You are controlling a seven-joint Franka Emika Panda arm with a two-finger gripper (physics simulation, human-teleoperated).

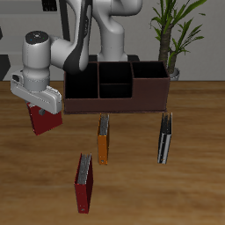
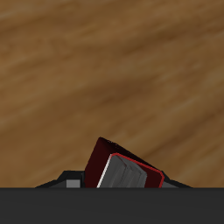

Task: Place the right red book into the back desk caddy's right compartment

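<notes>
My gripper (image 1: 42, 111) is shut on the right red book (image 1: 40, 120), a dark crimson hardcover, and holds it tilted above the table, beyond one end of the back desk caddy (image 1: 114, 103) and a little nearer the front edge. The caddy is a long maroon box with a black interior. It has a large end bay (image 1: 83, 83) near the gripper, small split middle cells (image 1: 115, 79), and another large end bay (image 1: 150, 77). I cannot tell which end bay is the right compartment. In the wrist view the book (image 2: 122, 169) fills the gripper (image 2: 118, 182), over bare wood.
An orange book (image 1: 103, 139) and a dark book (image 1: 165, 139) stand upright on the table in front of the caddy. Another red book with a grey strip (image 1: 83, 185) stands upright near the front edge. A potted plant (image 1: 171, 35) stands behind the caddy.
</notes>
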